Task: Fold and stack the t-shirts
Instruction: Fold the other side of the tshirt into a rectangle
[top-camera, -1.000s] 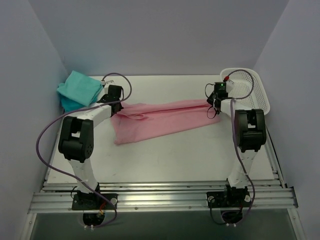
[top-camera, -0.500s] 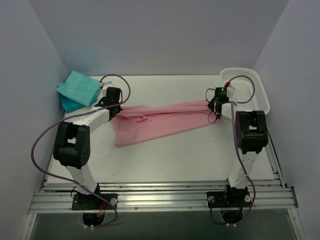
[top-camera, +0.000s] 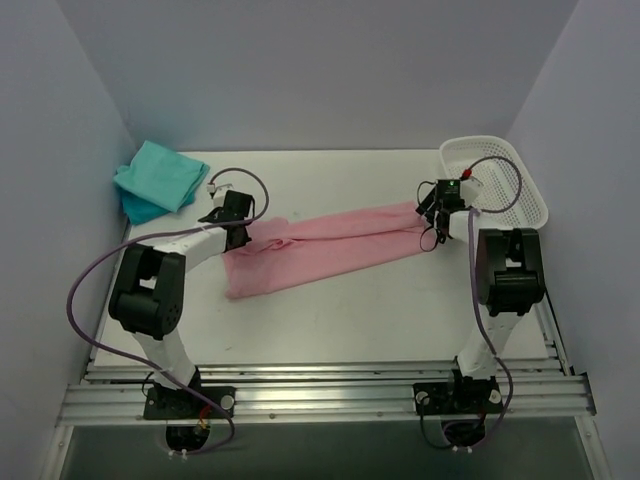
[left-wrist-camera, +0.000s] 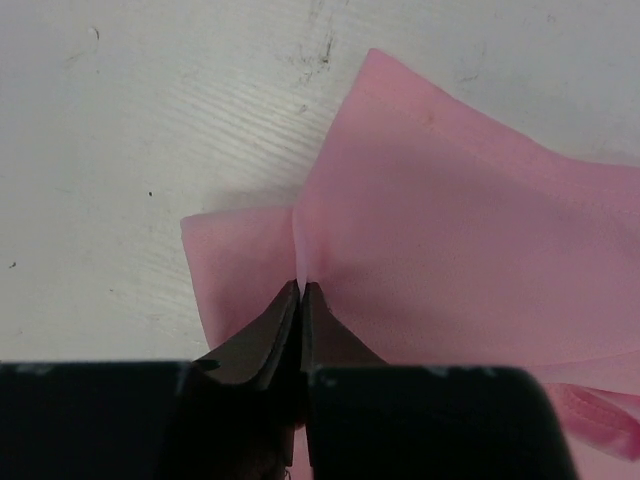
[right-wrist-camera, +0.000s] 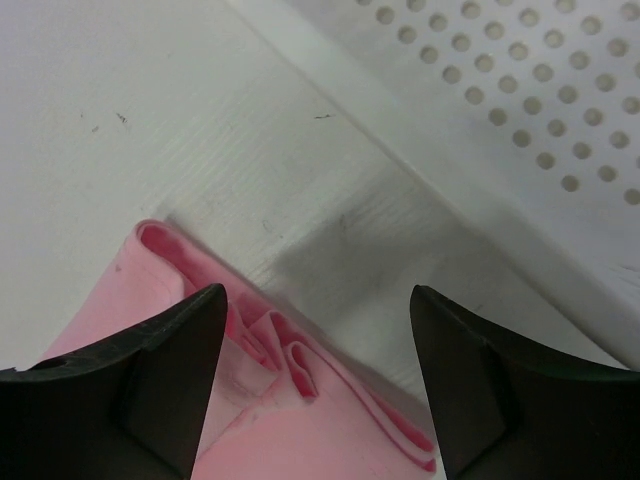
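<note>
Pinches the left end of the pink t-shirt (top-camera: 330, 240), stretched across the middle of the table (top-camera: 350, 310), tight in the left gripper (left-wrist-camera: 300, 290) and holds the right gripper (right-wrist-camera: 315, 300), jaws spread wide, over its right end beside the basket (top-camera: 530, 205).

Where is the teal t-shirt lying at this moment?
In the top view the teal t-shirt lies folded in the far left corner of the table, beyond the left tool and apart from the pink t-shirt.

Pink t-shirt (top-camera: 330, 243), a long rumpled band across the middle; teal t-shirt (top-camera: 160, 172) folded atop blue t-shirt (top-camera: 138, 209), far-left corner.
</note>
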